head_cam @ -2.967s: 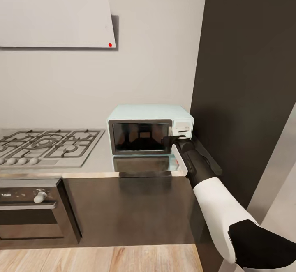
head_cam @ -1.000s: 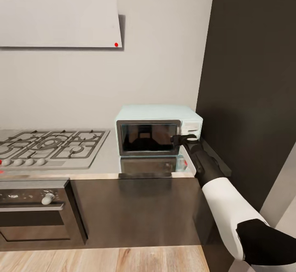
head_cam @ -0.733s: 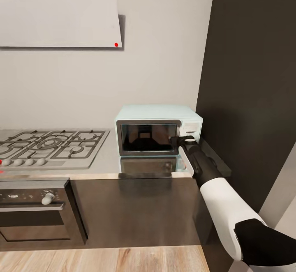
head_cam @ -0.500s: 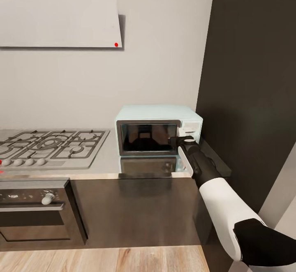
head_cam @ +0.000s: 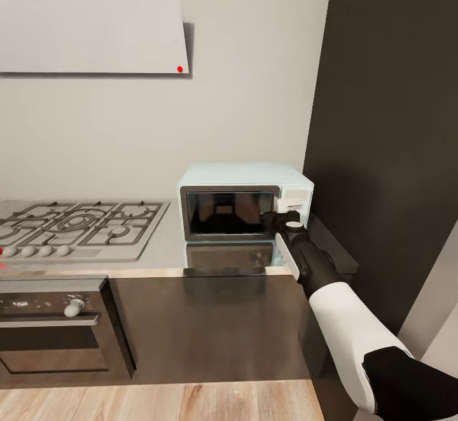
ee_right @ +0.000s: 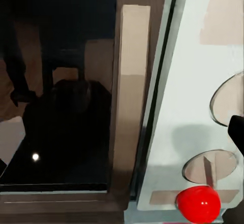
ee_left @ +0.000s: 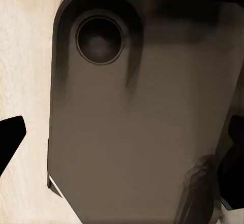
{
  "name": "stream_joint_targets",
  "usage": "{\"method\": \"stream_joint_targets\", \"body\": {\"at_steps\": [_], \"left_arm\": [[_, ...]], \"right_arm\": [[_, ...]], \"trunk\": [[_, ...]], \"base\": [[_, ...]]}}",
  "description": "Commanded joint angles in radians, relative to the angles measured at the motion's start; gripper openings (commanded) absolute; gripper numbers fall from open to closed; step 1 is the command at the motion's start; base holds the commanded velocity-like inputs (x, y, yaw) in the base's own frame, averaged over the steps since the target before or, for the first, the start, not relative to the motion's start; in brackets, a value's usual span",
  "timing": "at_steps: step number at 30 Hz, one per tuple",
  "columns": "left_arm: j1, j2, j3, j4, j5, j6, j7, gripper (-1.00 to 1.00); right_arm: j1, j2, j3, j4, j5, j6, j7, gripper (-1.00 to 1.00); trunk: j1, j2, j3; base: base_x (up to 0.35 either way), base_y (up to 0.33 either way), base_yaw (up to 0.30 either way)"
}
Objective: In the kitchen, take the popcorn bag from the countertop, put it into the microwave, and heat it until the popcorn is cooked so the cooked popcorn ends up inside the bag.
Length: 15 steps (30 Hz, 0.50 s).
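While microwave (head_cam: pixel 245 200) door shut, right tool (head_cam: pixel 277 219) at door's handle edge; jaw state unclear.

White arm (head_cam: pixel 346 319), seemingly black hand (head_cam: pixel 278 219)

one microwave (head_cam: pixel 245 203), one gas hob (head_cam: pixel 76 229), one built-in oven (head_cam: pixel 54 325), one range hood (head_cam: pixel 92 30), two microwave knobs (ee_right: pixel 209 167)

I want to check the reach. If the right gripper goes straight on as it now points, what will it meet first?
Most likely the pale blue-white microwave, at the right edge of its dark glass door beside the knob panel; exact depth is unclear.
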Motion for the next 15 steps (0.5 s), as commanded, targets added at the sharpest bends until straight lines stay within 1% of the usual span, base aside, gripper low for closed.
{"method": "stream_joint_targets", "body": {"at_steps": [1, 5, 11, 15], "left_arm": [[0.0, 0.0, -0.002, -0.001, 0.008, -0.002, 0.0, 1.0], [0.0, 0.0, -0.002, -0.001, 0.009, -0.002, 0.0, 1.0], [0.0, 0.0, -0.002, -0.001, 0.009, -0.001, 0.0, 1.0], [0.0, 0.0, -0.002, -0.001, 0.009, 0.0, 0.0, 1.0]], "right_arm": [[-0.001, 0.0, 0.003, -0.001, -0.004, 0.003, -0.007, 1.0], [-0.001, 0.0, 0.003, -0.001, -0.011, 0.002, -0.007, 1.0], [-0.001, 0.0, 0.003, 0.004, -0.008, 0.002, -0.007, 1.0], [-0.001, 0.0, 0.003, 0.005, -0.006, 0.002, -0.007, 1.0]], "trunk": [[0.0, -0.001, -0.001], [0.0, -0.001, -0.001], [0.0, -0.001, -0.001], [0.0, -0.001, -0.001]], "base": [[0.0, 0.0, 0.0], [0.008, 0.0, 0.0], [0.112, 0.0, 0.0], [0.023, 0.0, 0.0]]}}
